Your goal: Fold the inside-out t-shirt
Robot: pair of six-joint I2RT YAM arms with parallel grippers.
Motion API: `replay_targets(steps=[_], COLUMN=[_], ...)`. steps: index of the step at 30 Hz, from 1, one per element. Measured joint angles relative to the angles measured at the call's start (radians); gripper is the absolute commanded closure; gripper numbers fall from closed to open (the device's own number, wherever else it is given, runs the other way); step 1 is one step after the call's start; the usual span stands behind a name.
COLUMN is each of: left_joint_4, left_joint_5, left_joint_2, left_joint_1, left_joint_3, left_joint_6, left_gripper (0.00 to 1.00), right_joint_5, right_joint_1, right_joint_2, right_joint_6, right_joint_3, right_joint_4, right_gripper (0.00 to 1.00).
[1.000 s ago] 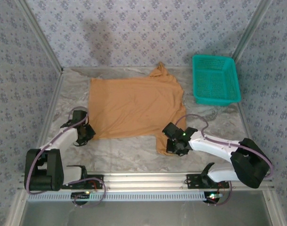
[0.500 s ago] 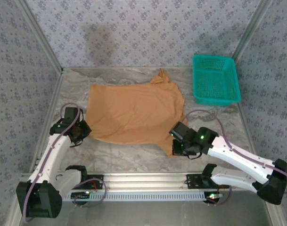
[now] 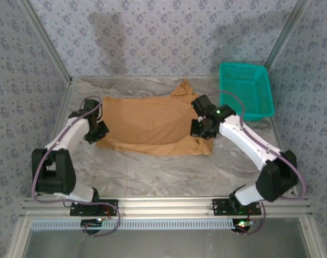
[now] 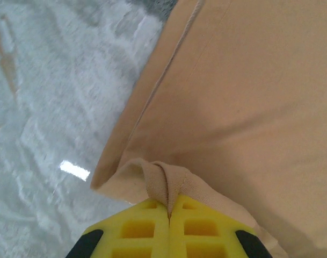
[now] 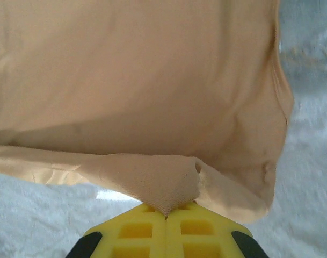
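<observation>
Pinching t-shirt [image 3: 147,121] edges, left claw [image 3: 97,131] centre left, right claw [image 3: 202,129] centre right, near hem doubled over on surface [image 3: 152,173].

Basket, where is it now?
The teal plastic mesh basket sits in the top view at the far right corner of the grey table, right of the tan cloth t-shirt.

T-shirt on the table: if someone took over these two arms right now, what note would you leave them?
Left gripper: shut on a pinch of the t-shirt at its left edge.
Right gripper: shut on a pinch at its right edge.
Shirt lies on the table, teal basket at far right.
Done: both sides gripped, first fold apparently begun.
Left: lay the fold down, release, finish folding.
</observation>
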Motion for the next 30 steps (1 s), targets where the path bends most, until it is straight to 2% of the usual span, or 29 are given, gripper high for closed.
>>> replay_targets(steps=[8,15,21,22,24,25,27,30], left_joint_4=[0.009,-0.003,-0.031,-0.035,-0.041,-0.048,-0.069,-0.078], left_joint_5=[0.004,0.003,-0.001,0.000,-0.004,-0.008,-0.015,-0.050], left_joint_2=[0.270,0.351,0.411,0.418,0.425,0.431,0.458,0.483], left_joint_1=[0.021,0.023,0.034,0.035,0.036,0.036,0.039,0.039], left_joint_3=[0.192,0.266,0.349,0.360,0.375,0.386,0.428,0.467], left_joint_6=[0.052,0.072,0.089,0.092,0.094,0.101,0.106,0.118], left_gripper=[0.99,0.95,0.95,0.91,0.64,0.58,0.54,0.53], right_joint_5=[-0.018,-0.047,-0.073,-0.077,-0.086,-0.092,-0.099,-0.105], right_joint_1=[-0.106,-0.155,-0.182,-0.186,-0.194,-0.198,-0.205,-0.213], right_joint_2=[0.252,0.463,0.636,0.660,0.705,0.729,0.777,0.808], right_joint_6=[-0.093,-0.122,-0.136,-0.138,-0.142,-0.145,-0.156,-0.175], right_joint_3=[0.154,0.309,0.521,0.557,0.626,0.666,0.746,0.797], right_joint_4=[0.027,0.030,-0.004,-0.012,-0.028,-0.042,-0.074,-0.104], right_gripper=[1.00,1.00,1.00,1.00,0.74,0.70,0.66,0.64])
